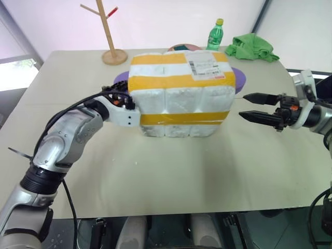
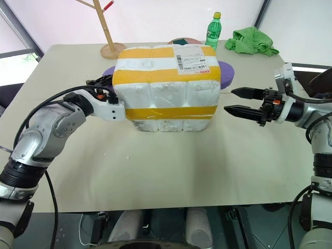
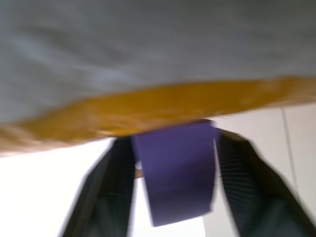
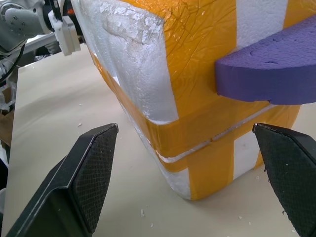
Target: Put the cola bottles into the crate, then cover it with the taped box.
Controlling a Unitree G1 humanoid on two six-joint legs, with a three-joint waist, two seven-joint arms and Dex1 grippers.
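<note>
Taped box (image 1: 181, 93) sits down on the table (image 1: 171, 171), looks like the cover's on, bottles hidden, left gripper (image 1: 124, 101) spread against its side, right gripper (image 1: 254, 107) wide open just beside it, only backing off left

Count on tabletop (image 1: 171, 176): taped box (image 1: 181, 96), one. Green bottle (image 1: 215, 35), one, far edge. Green cloth (image 1: 252, 47), one, far right corner. Wooden rack (image 1: 109, 31), one. Purple foam pieces (image 2: 226, 71), two.
</note>
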